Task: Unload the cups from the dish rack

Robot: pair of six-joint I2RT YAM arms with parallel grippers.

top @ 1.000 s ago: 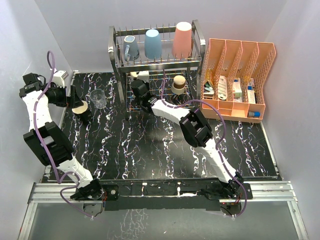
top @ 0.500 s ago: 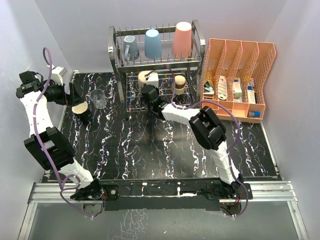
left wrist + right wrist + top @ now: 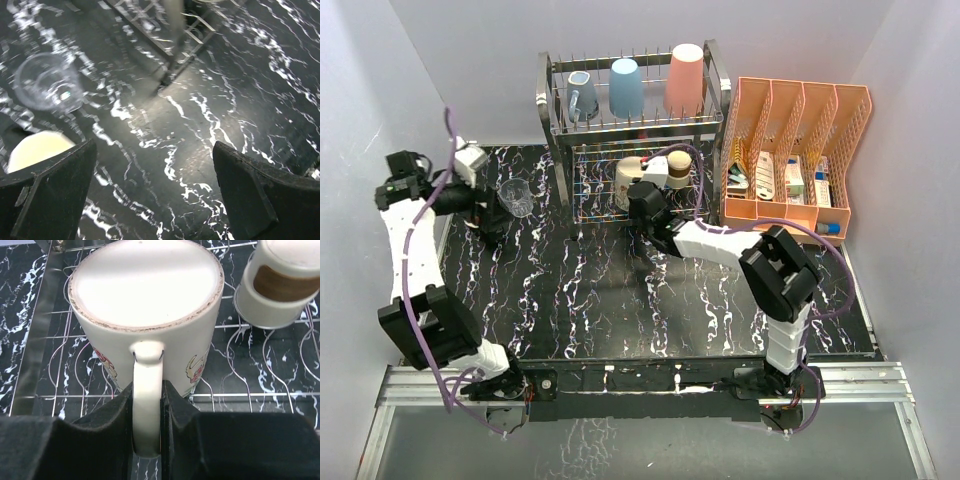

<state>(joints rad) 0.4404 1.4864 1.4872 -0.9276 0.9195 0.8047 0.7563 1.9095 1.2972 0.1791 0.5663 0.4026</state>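
Observation:
The dish rack [image 3: 552, 100] stands at the back; its upper tier carries a grey-blue mug [image 3: 582, 95], a light-blue tumbler [image 3: 626, 86] and a salmon-pink tumbler [image 3: 686, 78]. On the lower tier my right gripper [image 3: 147, 390] is shut on the handle of an upside-down cream mug with a flower print [image 3: 145, 290], also in the top view as the cream mug [image 3: 628, 172]. A cream cup with a brown band [image 3: 280, 285] stands beside it. My left gripper [image 3: 155, 190] hangs open over the table, a clear glass [image 3: 47, 87] and a cream cup [image 3: 37, 150] to its left.
An orange slotted organizer [image 3: 800, 150] with small boxes stands right of the rack. The rack's foot and wires [image 3: 175, 45] lie just beyond my left gripper. Grey walls close in the black marbled table [image 3: 620, 300] on the left, back and right.
My right gripper has closed on the cream mug's handle and moved right along the lower tier with it. The left gripper has moved up and to the right above the cream cup on the table.

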